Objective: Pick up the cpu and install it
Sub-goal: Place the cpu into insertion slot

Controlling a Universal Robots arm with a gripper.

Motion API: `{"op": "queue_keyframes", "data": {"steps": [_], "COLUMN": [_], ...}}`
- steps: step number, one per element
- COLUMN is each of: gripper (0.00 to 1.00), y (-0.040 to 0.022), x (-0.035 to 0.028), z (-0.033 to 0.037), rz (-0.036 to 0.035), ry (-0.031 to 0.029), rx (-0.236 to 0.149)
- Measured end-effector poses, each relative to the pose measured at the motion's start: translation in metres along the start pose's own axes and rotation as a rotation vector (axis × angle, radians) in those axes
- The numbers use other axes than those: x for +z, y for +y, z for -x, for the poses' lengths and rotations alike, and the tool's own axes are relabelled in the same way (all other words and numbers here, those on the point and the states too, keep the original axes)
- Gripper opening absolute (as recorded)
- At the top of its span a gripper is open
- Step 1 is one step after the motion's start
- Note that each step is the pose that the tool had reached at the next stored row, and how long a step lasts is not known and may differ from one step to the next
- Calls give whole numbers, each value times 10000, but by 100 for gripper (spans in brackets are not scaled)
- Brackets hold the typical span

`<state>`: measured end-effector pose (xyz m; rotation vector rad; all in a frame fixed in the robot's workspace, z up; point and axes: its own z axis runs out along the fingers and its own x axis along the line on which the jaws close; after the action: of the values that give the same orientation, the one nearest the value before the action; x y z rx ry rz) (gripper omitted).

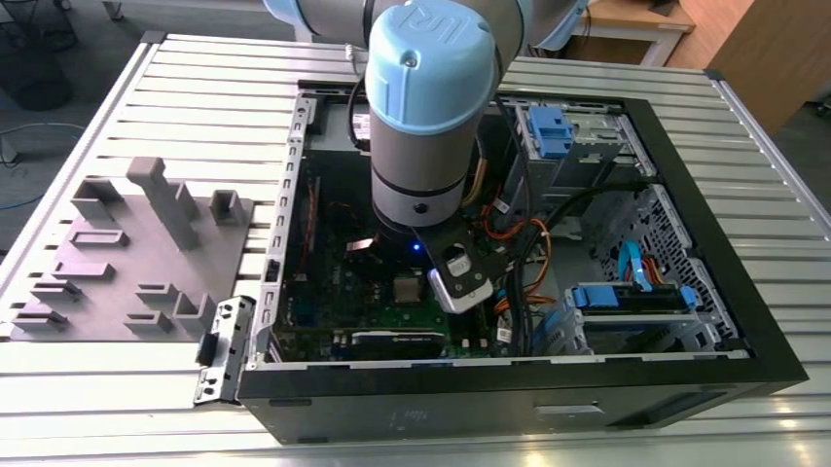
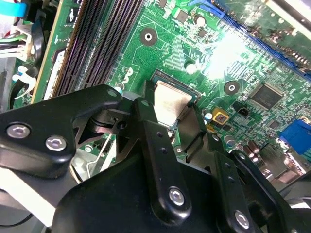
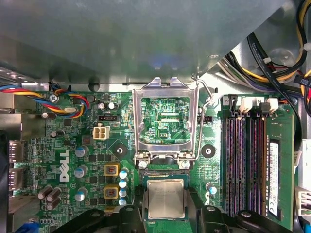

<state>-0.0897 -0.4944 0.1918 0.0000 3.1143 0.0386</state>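
Case (image 1: 520, 409) lying open on counter (image 1: 195, 97), letting arm (image 1: 422, 107) reach down inside | green board (image 3: 121, 145): load frame (image 3: 166, 88) swung up, baring socket (image 3: 165, 173) | fingers (image 2: 148, 126) nipped narrowly on cpu (image 3: 165, 199) by opposite edges, squared over socket beside frame hinge; seated or not, cannot tell.

Robotics lab or test workshop, not a home. A slotted aluminium-profile table (image 1: 727, 195) serves as the workbench, with an industrial robot arm (image 1: 422, 97) with pale blue joint caps over it. An open desktop PC case (image 1: 520, 399) lies on the table, its green motherboard (image 3: 73, 145) and loose cables (image 1: 539, 243) exposed. A grey block fixture tray (image 1: 130, 263) sits at the exterior view's left of the case. On the far side are wooden furniture (image 1: 760, 49) at the right and bare grey floor (image 1: 97, 24) at the left.
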Motion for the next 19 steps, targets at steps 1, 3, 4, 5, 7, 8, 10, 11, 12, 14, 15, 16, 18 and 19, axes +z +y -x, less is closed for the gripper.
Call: {"op": "queue_keyframes", "data": {"steps": [1,3,4,5,7,8,10,11,12,14,15,16,18,19], "gripper": [44,44,44,44,44,44,44,43,43,43,43,40,40,40], "y": [0,0,0,0,0,0,0,0,0,0,0,0,1,1], "x": [-4,-5,-5,-7,-9,-10,-11,-13,-15,-16,-17,-18,-18,-19], "z": [0,0,0,0,0,0,0,0,0,0,0,0,0,0], "rz": [1,3,4,2,2,2,1,2,2,1,0,1,3,2], "ry": [1,0,-1,0,0,0,0,0,0,0,0,0,-1,0], "rx": [0,0,0,0,0,0,0,0,0,0,0,0,0,0]}}
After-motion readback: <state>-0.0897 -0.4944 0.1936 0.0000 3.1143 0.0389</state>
